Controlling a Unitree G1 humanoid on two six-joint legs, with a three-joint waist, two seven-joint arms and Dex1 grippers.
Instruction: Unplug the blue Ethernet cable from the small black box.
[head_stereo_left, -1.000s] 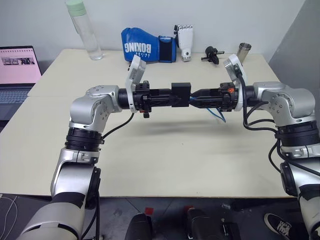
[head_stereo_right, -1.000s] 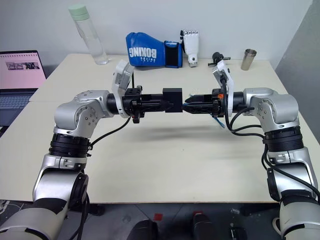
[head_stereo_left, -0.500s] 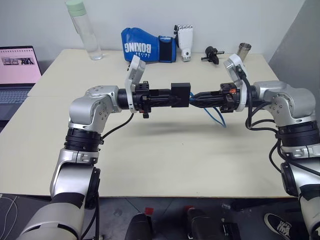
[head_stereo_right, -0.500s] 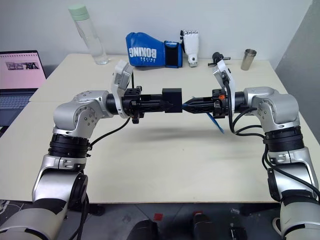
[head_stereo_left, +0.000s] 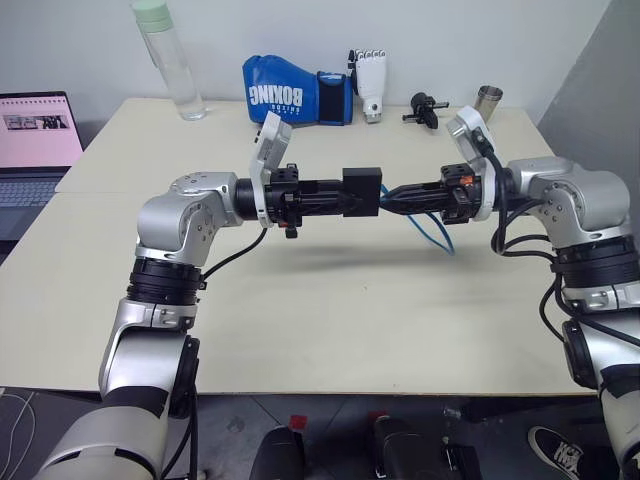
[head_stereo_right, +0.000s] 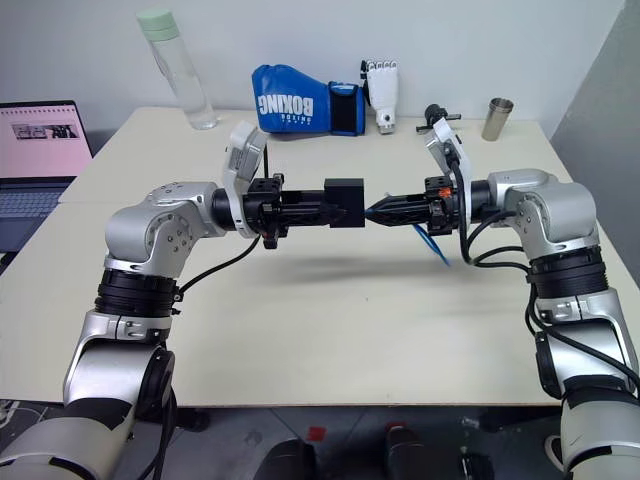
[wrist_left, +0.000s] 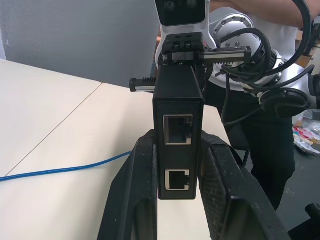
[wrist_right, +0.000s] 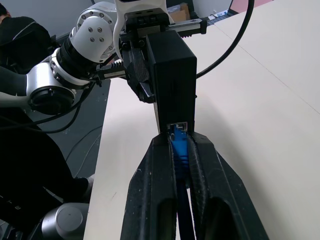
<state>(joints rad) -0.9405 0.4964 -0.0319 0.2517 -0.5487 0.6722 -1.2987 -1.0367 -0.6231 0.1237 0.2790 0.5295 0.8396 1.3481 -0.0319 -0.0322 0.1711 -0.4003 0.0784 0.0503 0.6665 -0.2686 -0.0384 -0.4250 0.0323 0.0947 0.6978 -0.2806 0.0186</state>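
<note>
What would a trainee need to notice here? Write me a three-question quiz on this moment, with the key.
1. True or false: the blue Ethernet cable is already out of the small black box.
2. Which gripper clamps the cable's plug end? A) left gripper B) right gripper
3. Fill in: the box is held above the ____.

Key: 1 false, the plug sits in its port. 2 B; the left one holds the box. 3 table.
</note>
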